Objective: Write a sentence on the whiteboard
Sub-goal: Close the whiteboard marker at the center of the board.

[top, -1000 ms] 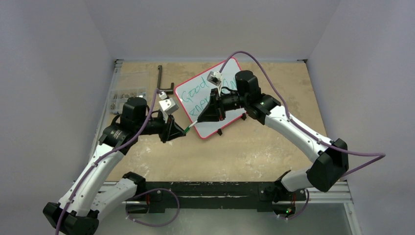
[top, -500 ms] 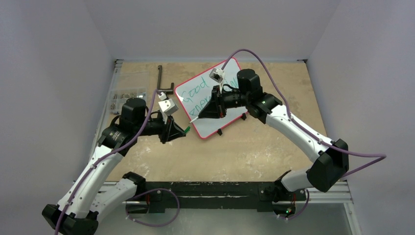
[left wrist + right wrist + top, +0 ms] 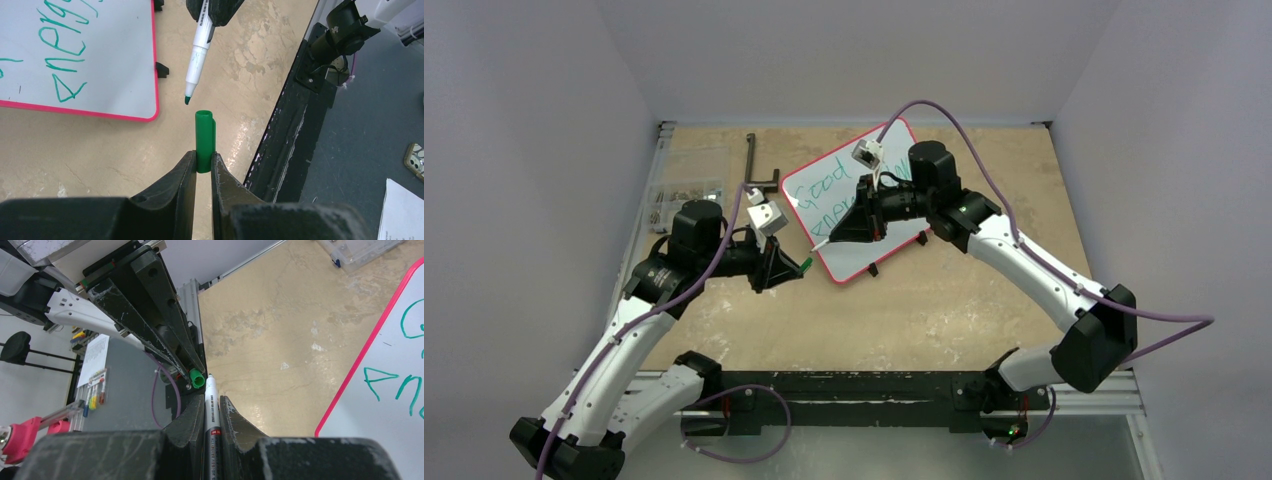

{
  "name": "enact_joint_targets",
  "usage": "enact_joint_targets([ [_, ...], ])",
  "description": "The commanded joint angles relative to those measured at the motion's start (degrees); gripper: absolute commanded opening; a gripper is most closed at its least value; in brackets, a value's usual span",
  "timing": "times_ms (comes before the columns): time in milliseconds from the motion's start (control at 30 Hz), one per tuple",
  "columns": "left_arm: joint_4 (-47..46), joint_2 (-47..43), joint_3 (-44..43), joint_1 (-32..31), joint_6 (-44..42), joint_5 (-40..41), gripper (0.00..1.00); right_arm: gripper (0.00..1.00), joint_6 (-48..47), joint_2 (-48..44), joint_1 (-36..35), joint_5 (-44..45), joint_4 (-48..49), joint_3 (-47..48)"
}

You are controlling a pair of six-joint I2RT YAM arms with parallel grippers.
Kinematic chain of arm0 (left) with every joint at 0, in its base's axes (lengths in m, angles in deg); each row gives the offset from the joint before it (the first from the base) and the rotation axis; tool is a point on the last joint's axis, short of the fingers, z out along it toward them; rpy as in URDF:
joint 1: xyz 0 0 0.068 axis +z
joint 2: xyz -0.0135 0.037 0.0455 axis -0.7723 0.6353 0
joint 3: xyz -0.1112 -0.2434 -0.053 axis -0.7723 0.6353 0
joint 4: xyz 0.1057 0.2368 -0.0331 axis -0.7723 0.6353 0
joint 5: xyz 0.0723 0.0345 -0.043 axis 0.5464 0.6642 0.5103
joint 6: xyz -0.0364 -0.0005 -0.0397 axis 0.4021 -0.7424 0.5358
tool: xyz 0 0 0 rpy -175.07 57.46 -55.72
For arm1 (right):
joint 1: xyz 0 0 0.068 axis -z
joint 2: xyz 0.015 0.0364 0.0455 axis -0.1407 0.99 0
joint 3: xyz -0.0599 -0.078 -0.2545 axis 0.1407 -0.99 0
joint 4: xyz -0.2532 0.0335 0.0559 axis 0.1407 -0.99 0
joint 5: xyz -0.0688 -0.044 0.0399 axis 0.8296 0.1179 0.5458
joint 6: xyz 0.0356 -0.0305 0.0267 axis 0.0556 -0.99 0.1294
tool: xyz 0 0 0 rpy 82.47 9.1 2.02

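Observation:
The whiteboard (image 3: 849,205) with its red frame lies tilted on the table; it also shows in the left wrist view (image 3: 75,60) and the right wrist view (image 3: 390,365). Green handwritten words (image 3: 829,200) run across it in two slanted lines, partly hidden by the right arm. My right gripper (image 3: 856,226) is shut on a white marker (image 3: 211,410) whose green tip (image 3: 187,100) points at the left gripper. My left gripper (image 3: 786,270) is shut on the green marker cap (image 3: 205,140), its open end facing the tip a short gap away.
A clear plastic box of small parts (image 3: 686,192) sits at the table's left edge. A dark L-shaped metal tool (image 3: 754,165) lies left of the board. The black base rail (image 3: 864,390) runs along the near edge.
The right gripper drew the marker a little up and right, away from the cap, opening a gap between tip and cap. In the last half second almost nothing moved.

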Motion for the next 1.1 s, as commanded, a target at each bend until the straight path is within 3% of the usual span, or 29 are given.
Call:
enact_joint_targets([
  [0, -1.68, -0.58, -0.12, -0.29, -0.44, 0.22, 0.00, 0.00, 0.11, -3.09, 0.12, -1.34, 0.89, 0.77],
  [1067, -2.28, -0.44, -0.29, -0.31, -0.45, -0.94, 0.00, 0.00, -1.27, 0.13, -1.20, -2.65, -1.52, 1.14],
])
